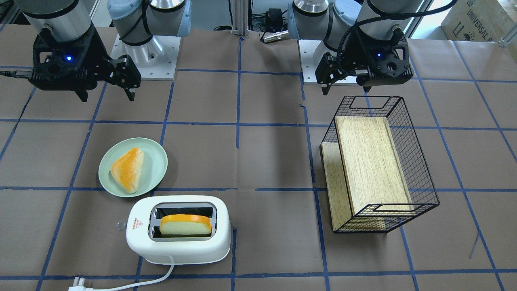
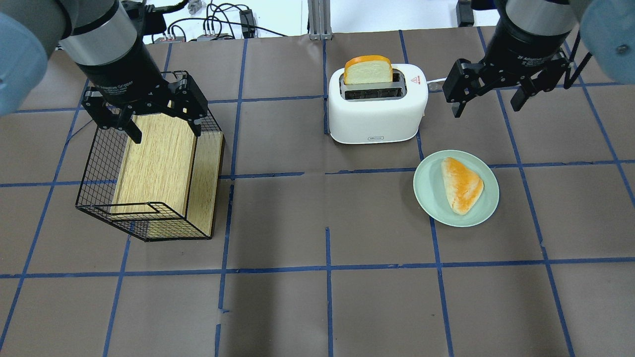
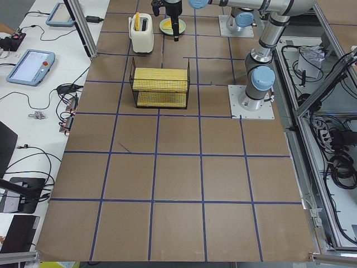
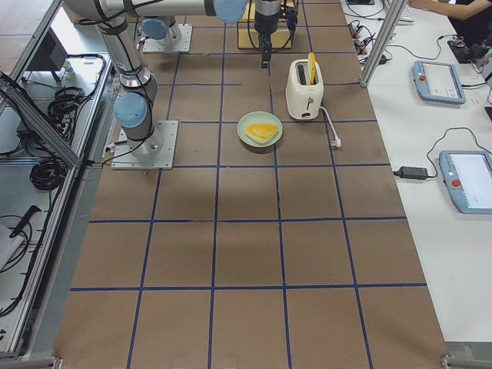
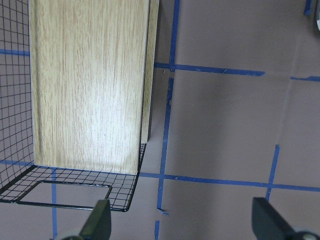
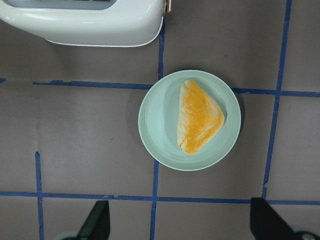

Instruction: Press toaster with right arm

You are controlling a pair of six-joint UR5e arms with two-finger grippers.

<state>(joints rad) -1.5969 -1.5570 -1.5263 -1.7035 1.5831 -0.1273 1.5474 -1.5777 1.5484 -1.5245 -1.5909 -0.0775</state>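
Note:
The white toaster (image 2: 377,114) stands at the table's far side with a slice of bread (image 2: 368,70) sticking up from one slot. It also shows in the front-facing view (image 1: 177,246) and at the top edge of the right wrist view (image 6: 85,22). Its clear end knob (image 1: 120,225) faces the right arm's side. My right gripper (image 2: 488,101) hangs open and empty above the table, to the right of the toaster and apart from it. It looks down on the plate, fingers spread (image 6: 95,222). My left gripper (image 2: 163,131) is open and empty above the wire basket.
A pale green plate (image 2: 426,198) with a triangular bun (image 2: 461,184) lies right of the toaster's near side. A black wire basket (image 2: 94,198) holding a wooden board lies tipped at the left. The toaster's white cord and plug (image 1: 80,285) trail toward the far edge.

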